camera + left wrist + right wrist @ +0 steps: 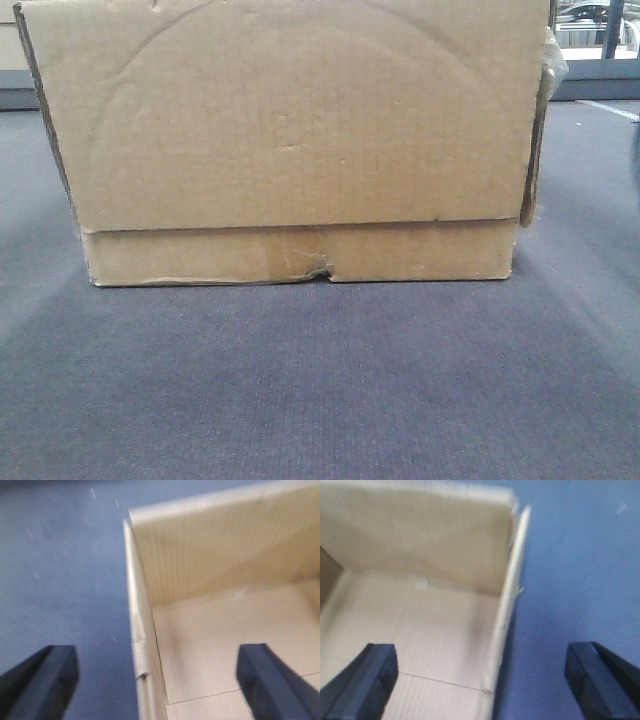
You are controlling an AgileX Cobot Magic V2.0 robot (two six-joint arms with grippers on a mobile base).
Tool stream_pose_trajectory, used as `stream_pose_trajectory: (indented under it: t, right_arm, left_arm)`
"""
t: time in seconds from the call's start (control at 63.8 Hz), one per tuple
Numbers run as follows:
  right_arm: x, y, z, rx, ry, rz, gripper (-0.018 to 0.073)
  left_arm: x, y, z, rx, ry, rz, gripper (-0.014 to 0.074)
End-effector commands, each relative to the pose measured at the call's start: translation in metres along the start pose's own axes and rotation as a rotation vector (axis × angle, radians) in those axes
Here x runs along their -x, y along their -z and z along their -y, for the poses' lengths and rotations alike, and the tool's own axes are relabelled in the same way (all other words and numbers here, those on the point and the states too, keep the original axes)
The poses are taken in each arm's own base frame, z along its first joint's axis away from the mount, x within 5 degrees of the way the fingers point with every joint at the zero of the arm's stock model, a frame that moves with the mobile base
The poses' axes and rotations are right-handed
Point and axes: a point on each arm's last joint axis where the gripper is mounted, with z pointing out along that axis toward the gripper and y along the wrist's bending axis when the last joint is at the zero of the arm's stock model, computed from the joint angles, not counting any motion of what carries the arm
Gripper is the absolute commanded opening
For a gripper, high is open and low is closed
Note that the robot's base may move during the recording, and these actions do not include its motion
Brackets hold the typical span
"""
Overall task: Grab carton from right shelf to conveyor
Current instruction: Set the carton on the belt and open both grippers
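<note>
Left gripper [155, 680], jaws spread wide and holding nothing, straddling a side wall [137, 630] of the carton [215, 570] and clear of it: one dark finger [42, 682] at 8 o'clock over the conveyor belt [60, 570], the other at 4 o'clock over the carton's inner floor [210, 645]. Right gripper [482, 680], likewise spread wide and holding nothing, straddling the opposite side wall: one finger at 8 o'clock over the inner floor, the other at 4 o'clock over the conveyor belt. Both wrist views are blurred. Front view: carton standing upright on the conveyor belt, spanning the frame from 9 to 3 o'clock and cut off at 12 o'clock; flap seam [200, 229] running level low across its face; small tear [318, 270] at 6 o'clock on the bottom edge; clear tape [550, 60] at the 2 o'clock corner; bare belt fills the foreground toward 6 o'clock
</note>
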Motion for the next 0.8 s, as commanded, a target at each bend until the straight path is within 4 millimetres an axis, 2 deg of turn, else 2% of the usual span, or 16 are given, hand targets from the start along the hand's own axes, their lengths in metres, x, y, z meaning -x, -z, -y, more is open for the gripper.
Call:
stream_pose_trajectory:
  t: [0.0, 0.078, 0.204, 0.251, 0.329, 0.455, 0.627, 0.784]
  right_arm:
    - [0.007, 0.035, 0.012, -0.03, -0.005, 0.055, 0.0448]
    - [0.006, 0.053, 0.022, -0.057, -0.026, 0.047, 0.0293]
    - [-0.001, 0.068, 0.042, -0.11, -0.066, 0.021, 0.0004]
    - [-0.006, 0.07, 0.048, -0.126, -0.078, 0.015, -0.0076]
    - [-0.017, 0.071, 0.058, -0.152, -0.096, 0.002, -0.0073]
    - [-0.049, 0.064, 0.068, -0.175, -0.114, -0.017, -0.0073]
    - [-0.103, 0.054, 0.069, -0.172, -0.109, -0.003, -0.0073]
    - [-0.151, 0.057, 0.068, -0.166, -0.101, 0.056, -0.0073]
  left_arm:
    - [0.01, 0.033, -0.01, 0.005, 0.023, 0.055, 0.0382]
    - [0.011, 0.048, -0.021, 0.021, 0.049, 0.075, 0.0239]
    - [0.0, 0.062, -0.043, 0.063, 0.092, 0.067, -0.0018]
    - [-0.007, 0.065, -0.051, 0.082, 0.109, 0.057, -0.0022]
    - [-0.025, 0.065, -0.063, 0.11, 0.138, 0.011, 0.0006]
    - [-0.062, 0.062, -0.074, 0.133, 0.171, -0.05, 0.0004]
    - [-0.114, 0.066, -0.069, 0.097, 0.169, -0.026, 0.0004]
    - [-0.156, 0.08, -0.063, 0.052, 0.175, 0.054, 0.0004]
